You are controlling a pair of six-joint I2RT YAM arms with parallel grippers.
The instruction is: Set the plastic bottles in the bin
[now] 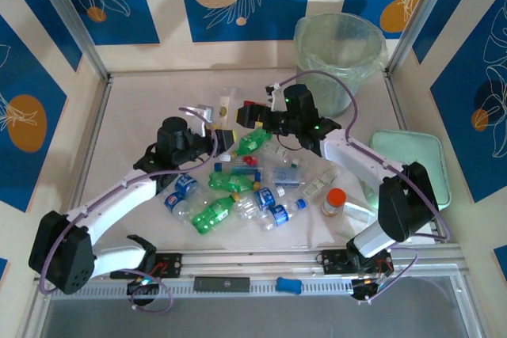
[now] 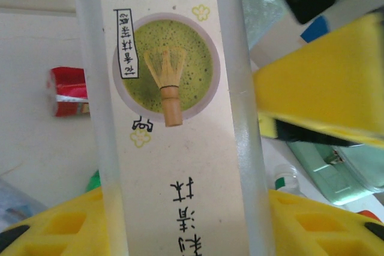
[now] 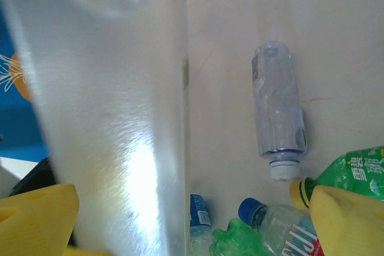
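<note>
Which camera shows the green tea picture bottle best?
Left wrist view: the frosted plastic bottle with the green tea picture is close up, label facing us. The top view shows it tiny. Right wrist view shows a frosted side, probably its back.

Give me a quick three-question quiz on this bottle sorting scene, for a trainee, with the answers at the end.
1. True or false: the bin stands at the table's far right corner.
2. The left tool holds: A a cup, B a matcha-label bottle, C nothing.
3. What colour cap has the squat container?
Key: 1 true; 2 B; 3 orange.
</note>
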